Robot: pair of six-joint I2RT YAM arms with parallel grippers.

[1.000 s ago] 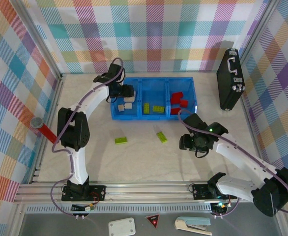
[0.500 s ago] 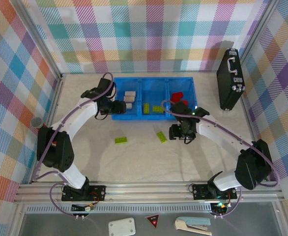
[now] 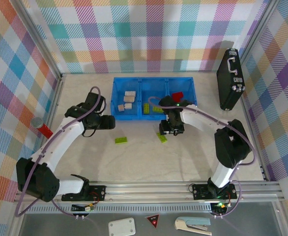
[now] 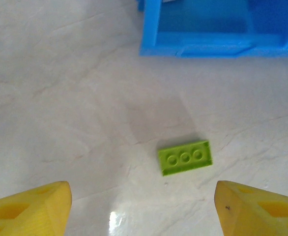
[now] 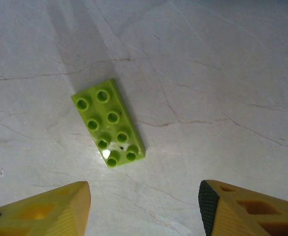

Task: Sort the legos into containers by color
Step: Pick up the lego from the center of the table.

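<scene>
The long blue tray [image 3: 141, 93] stands at the back of the table: cream legos [image 3: 127, 101] in its left compartment, green ones [image 3: 149, 108] in the middle, red ones [image 3: 178, 96] on the right. Two lime-green legos lie loose on the table in front of it. One [image 3: 120, 140] lies studs-down just ahead of my left gripper [image 3: 107, 123], which is open and empty; the left wrist view shows this brick [image 4: 185, 157] beyond the wide-apart fingers [image 4: 31, 209]. My right gripper [image 3: 166, 129] hovers open over the other green brick [image 5: 108, 123], which lies studs-up near the left finger [image 5: 45, 209].
A black briefcase [image 3: 231, 78] stands against the right wall. A red cylinder with a grey cap [image 3: 42, 128] lies at the table's left edge. The tray's front corner [image 4: 198, 34] is close ahead of the left gripper.
My left gripper has pulled back out of the tray's left compartment toward the near-left green brick. My right gripper has swung left and forward to the other green brick.
</scene>
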